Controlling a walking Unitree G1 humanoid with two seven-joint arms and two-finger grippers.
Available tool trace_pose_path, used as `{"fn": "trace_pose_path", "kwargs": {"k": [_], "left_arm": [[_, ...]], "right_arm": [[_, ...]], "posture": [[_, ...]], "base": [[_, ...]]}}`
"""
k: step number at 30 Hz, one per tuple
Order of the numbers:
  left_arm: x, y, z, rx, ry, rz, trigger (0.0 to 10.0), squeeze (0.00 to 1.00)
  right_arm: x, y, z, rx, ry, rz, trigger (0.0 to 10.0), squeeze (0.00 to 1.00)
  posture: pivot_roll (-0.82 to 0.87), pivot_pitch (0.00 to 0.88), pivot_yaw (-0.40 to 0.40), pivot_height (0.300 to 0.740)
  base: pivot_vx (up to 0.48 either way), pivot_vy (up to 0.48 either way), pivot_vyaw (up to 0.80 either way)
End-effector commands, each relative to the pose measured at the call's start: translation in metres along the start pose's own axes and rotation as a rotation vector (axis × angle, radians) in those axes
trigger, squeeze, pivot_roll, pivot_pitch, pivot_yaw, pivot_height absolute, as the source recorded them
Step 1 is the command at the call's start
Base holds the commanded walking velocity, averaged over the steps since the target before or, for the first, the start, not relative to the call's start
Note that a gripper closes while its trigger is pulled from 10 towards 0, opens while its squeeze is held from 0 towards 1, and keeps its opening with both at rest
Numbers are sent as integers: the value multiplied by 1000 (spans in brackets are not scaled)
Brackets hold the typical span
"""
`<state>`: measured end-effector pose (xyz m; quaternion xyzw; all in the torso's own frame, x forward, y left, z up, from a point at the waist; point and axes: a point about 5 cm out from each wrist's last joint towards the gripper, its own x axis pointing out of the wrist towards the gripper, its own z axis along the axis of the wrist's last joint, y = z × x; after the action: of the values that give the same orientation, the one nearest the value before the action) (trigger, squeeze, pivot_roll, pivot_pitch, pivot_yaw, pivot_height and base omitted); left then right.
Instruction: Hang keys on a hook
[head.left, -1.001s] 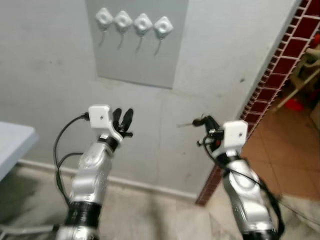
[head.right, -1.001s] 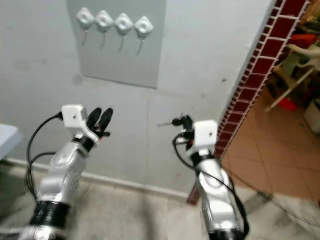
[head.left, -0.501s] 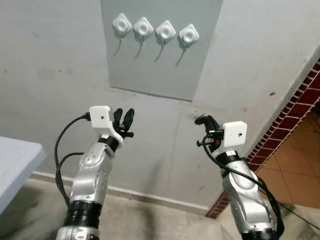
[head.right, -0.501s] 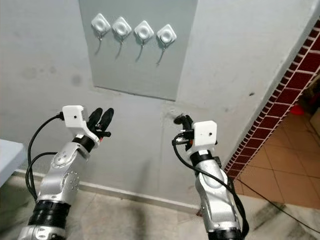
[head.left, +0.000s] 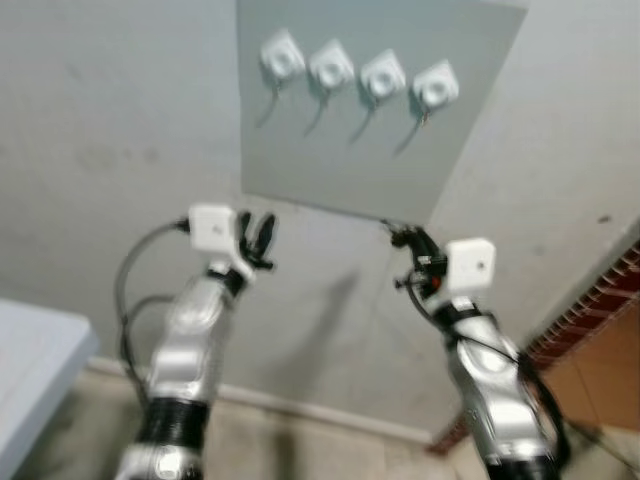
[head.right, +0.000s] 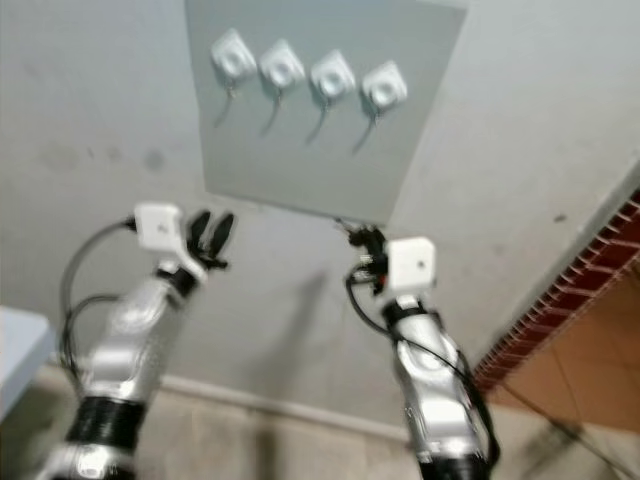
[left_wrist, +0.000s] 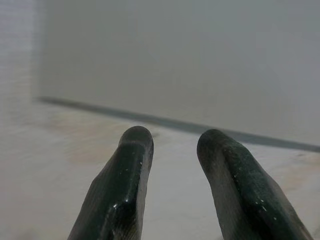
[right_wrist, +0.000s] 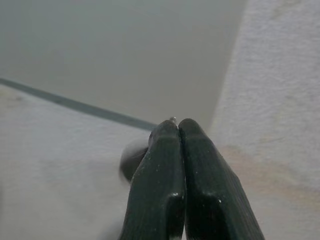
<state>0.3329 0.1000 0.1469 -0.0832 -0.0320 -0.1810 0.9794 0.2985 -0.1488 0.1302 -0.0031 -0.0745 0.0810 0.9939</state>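
Four white hooks (head.left: 360, 80) are sitting in a row on a grey panel (head.left: 340, 160) fixed to the wall, as the left eye view is showing through some blur, and both arms are raised below it. The right gripper (head.left: 402, 238) is reaching up just under the panel's lower edge, below the rightmost hook (head.left: 433, 88), with a thin metal sliver poking from its tip that I am taking to be the keys (head.left: 388, 225); they are too small and blurred to make out a ring or a blade. The left gripper (head.left: 257, 232) is hovering off to the left, near the panel's lower left corner and holding nothing. In the right eye view the same layout is appearing, with the right gripper just short of the panel and well below the hooks, so I am judging the approach to be the step in hand, with the hanging itself not yet done. Along the left wrist view, two black fingers (left_wrist: 125, 185) are standing apart with bare wall and the panel's edge between them. Along the right wrist view, the fingers (right_wrist: 160, 185) are pressing tight together, a tiny glint of metal at their tip and a dark blurred round shape behind them, probably part of the keys. Next, the right arm is needing to rise and carry the ring over a hook's upturned tip.
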Motion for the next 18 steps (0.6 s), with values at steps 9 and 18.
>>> {"fn": "trace_pose_path", "kwargs": {"k": [9, 18], "left_arm": [[5, -7, 22, 87, -53, -71, 10000, 0], [12, -39, 37, 199, -72, -272, 10000, 0]], "right_arm": [[5, 4, 11, 9, -42, 7, 10000, 0], [18, -2, 32, -9, -122, 3, 10000, 0]], "posture": [[115, 0, -73, 740], [105, 0, -59, 740]], "base": [[0, 0, 0], [0, 0, 0]]}}
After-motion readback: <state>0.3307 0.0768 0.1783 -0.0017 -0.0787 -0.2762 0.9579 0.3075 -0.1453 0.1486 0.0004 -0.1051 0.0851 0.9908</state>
